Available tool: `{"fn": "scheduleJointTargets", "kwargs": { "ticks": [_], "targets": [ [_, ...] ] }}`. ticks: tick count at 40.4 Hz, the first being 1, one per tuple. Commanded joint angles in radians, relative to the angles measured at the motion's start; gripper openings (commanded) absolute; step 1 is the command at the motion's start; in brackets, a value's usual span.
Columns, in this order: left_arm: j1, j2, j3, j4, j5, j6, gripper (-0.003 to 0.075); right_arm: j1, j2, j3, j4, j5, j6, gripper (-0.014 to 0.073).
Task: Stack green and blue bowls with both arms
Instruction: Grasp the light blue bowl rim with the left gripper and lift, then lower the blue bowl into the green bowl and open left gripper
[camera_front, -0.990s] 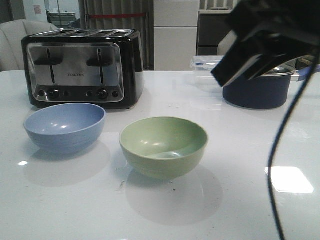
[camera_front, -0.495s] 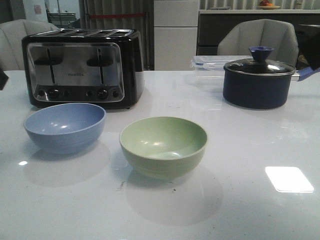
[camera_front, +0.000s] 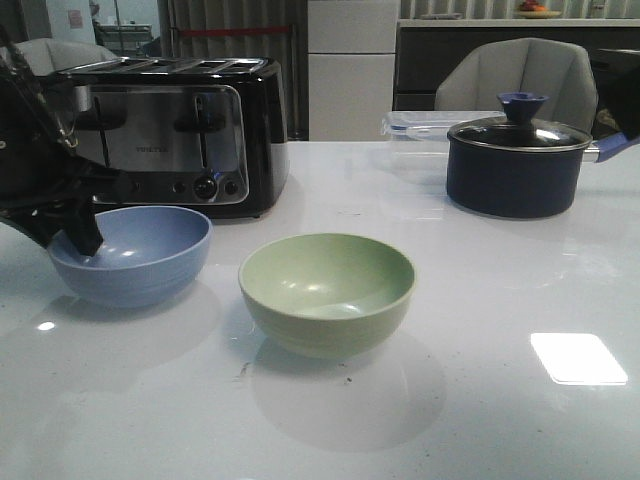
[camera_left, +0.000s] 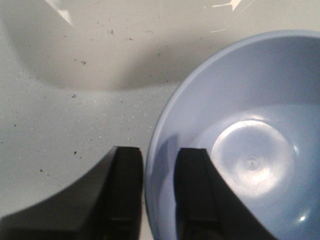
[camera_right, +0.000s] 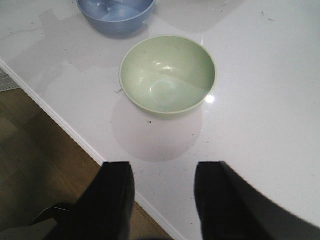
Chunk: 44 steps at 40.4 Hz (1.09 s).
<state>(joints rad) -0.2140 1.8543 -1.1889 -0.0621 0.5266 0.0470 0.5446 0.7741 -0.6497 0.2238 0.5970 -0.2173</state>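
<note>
The periwinkle blue bowl (camera_front: 135, 252) sits upright on the white table at the left. The sage green bowl (camera_front: 327, 290) sits to its right, nearer the front, apart from it. My left gripper (camera_front: 85, 240) stands at the blue bowl's left rim. In the left wrist view the left gripper (camera_left: 160, 150) straddles the rim of the blue bowl (camera_left: 250, 115), one finger outside and one inside, the jaws a narrow gap apart. My right gripper (camera_right: 164, 165) is open and empty above the table's front edge, with the green bowl (camera_right: 167, 75) ahead of it. The right gripper is out of the front view.
A black and silver toaster (camera_front: 170, 130) stands right behind the blue bowl. A dark navy lidded pot (camera_front: 515, 165) and a clear plastic box (camera_front: 415, 130) stand at the back right. The table's front edge (camera_right: 65, 125) and wooden floor show in the right wrist view.
The right arm has swung out of the front view. The left arm has come in from the left and set its fingers over the blue bowl's left rim. Neither bowl has moved.
</note>
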Motion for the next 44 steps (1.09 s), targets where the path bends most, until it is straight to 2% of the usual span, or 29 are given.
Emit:
{"fn": "scheduleJointTargets", "kwargs": {
  "ticks": [1, 6, 12, 18, 34, 44],
  "targets": [
    [-0.006, -0.047, -0.030, -0.010, -0.020, -0.001, 0.0097, 0.001, -0.008, -0.028, -0.001, -0.062, -0.009, 0.0413],
    [-0.006, -0.112, -0.058, -0.010, 0.042, -0.001, 0.0099, 0.001, -0.008, -0.028, -0.001, -0.062, -0.009, 0.0413],
    [-0.010, -0.231, -0.102, -0.094, 0.100, 0.008, 0.0099, 0.001, -0.008, -0.028, -0.001, -0.062, -0.009, 0.0413],
    [-0.070, -0.282, -0.141, -0.161, 0.166, 0.055, 0.0099, 0.001, -0.008, -0.028, -0.001, -0.062, -0.009, 0.0413],
    [-0.305, -0.227, -0.145, -0.180, 0.087, 0.055, 0.0099, 0.001, -0.008, -0.028, -0.001, -0.062, -0.009, 0.0413],
    [-0.357, -0.126, -0.145, -0.180, 0.050, 0.055, 0.0099, 0.001, -0.008, -0.028, -0.001, -0.062, -0.009, 0.0413]
  ]
}}
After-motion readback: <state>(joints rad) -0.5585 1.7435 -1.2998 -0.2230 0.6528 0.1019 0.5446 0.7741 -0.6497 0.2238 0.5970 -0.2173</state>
